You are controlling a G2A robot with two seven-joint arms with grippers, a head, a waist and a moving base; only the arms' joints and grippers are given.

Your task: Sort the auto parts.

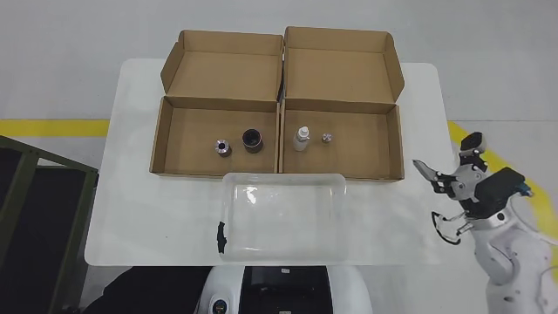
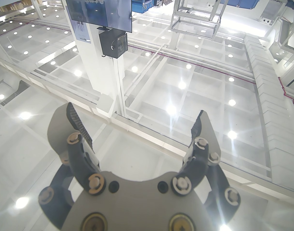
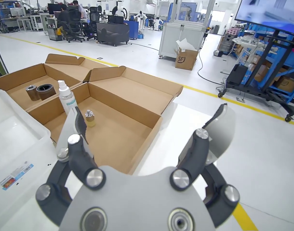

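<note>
1. The white counter (image 1: pixel 131 209) takes up the middle of the top view.
2. Two open cardboard boxes stand side by side at centre frame, walls touching: the left box (image 1: pixel 187 131) and the right box (image 1: pixel 366 139). Their lids are folded back toward the upper frame.
3. A clear plastic bin (image 1: pixel 283 218) sits just below them at lower centre.
4. My right claw (image 1: pixel 449 161) (image 3: pixel 149 108) is at the counter's right edge, lower right of the frame, jaws spread and gripping nothing.
5. My left claw (image 2: pixel 135 111) faces the ceiling, jaws wide apart and holding nothing.
6. A white spray bottle (image 1: pixel 302 139) (image 3: pixel 66 97) stands upright in the right box, near its left wall.
7. A dark bushing (image 1: pixel 253 141) (image 3: pixel 46 92) stands in the left box, right of its middle.
8. A metal-capped cylinder (image 1: pixel 221 146) (image 3: pixel 32 93) stands just left of it.
9. A small studded part (image 1: pixel 328 138) (image 3: pixel 90 118) sits right of the bottle.
</note>
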